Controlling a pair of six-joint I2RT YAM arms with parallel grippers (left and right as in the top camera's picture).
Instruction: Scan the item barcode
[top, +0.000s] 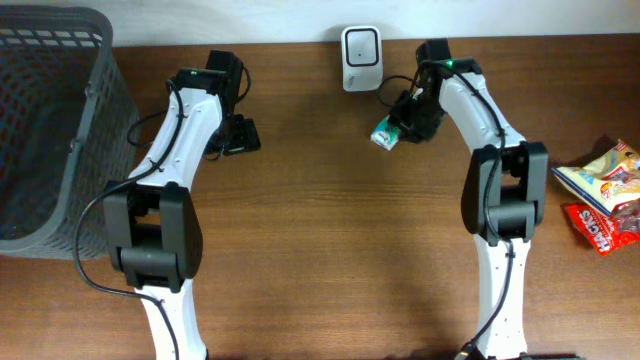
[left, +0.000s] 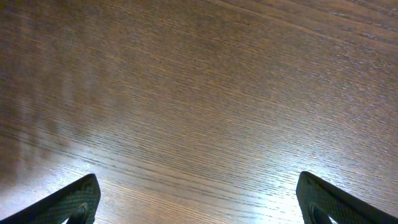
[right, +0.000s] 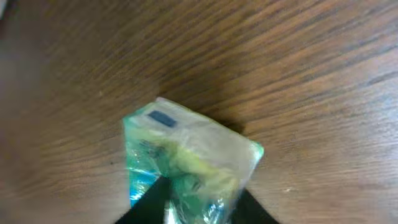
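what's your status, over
Left fingers open, empty. Right fingers shut on green packet, near the scanner. Only a loop of black cable between packet and scanner.

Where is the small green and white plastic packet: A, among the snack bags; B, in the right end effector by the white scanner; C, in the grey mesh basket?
B: the small green and white plastic packet is pinched in the right end effector, just in front of the white scanner.
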